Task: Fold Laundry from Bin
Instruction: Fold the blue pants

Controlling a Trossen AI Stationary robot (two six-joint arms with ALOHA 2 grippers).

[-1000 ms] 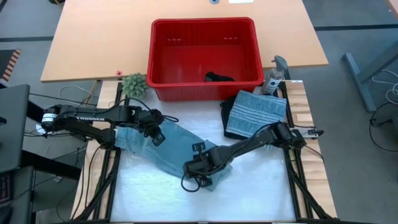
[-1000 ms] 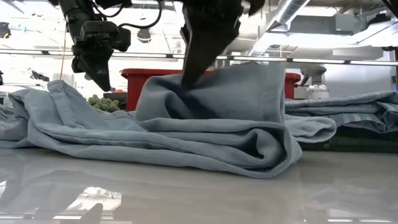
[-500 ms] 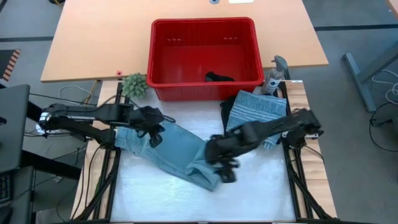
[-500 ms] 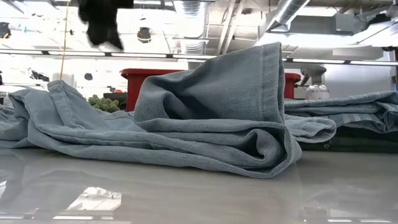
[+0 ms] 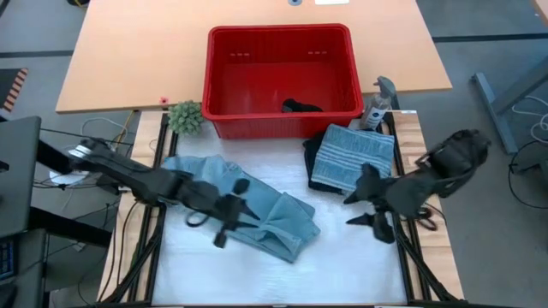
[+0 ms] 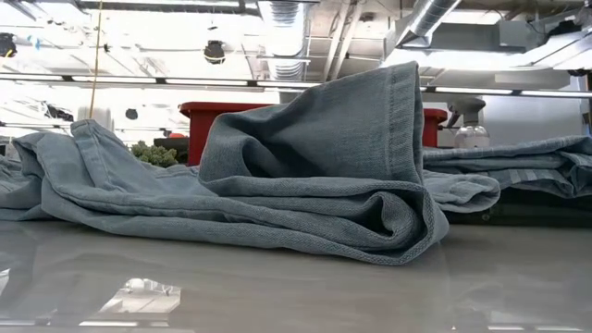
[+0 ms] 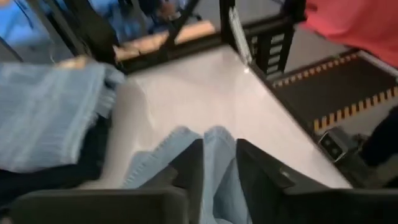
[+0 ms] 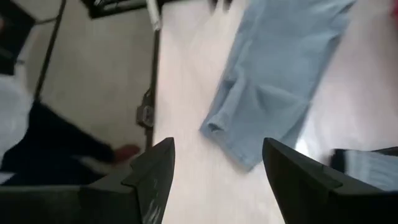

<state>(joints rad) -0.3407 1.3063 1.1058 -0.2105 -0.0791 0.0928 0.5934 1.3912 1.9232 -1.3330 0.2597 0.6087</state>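
Observation:
A light blue denim garment (image 5: 257, 210) lies crumpled on the white table; in the low view one end of it (image 6: 370, 139) stands folded up. My left gripper (image 5: 227, 216) hovers over the denim's middle, its fingers a little apart, with denim showing below the gap (image 7: 219, 168). My right gripper (image 5: 366, 205) is partly open and empty near the table's right edge (image 8: 217, 180). A folded blue-grey striped cloth (image 5: 353, 152) rests on a dark garment at the back right. The red bin (image 5: 224, 85) stands behind the table, a black piece (image 5: 301, 107) on its floor.
A small green plant (image 5: 184, 116) stands left of the bin and a spray bottle (image 5: 378, 104) to its right. Bare white table (image 5: 342, 257) lies near and right of the denim. Dark frame rails run along both table sides.
My right gripper has come off the denim's folded-up end, risen, and swung away toward the table's right edge. My left gripper has moved from the denim's far left part toward its middle, nearer the front edge. The denim's folded end stays standing.

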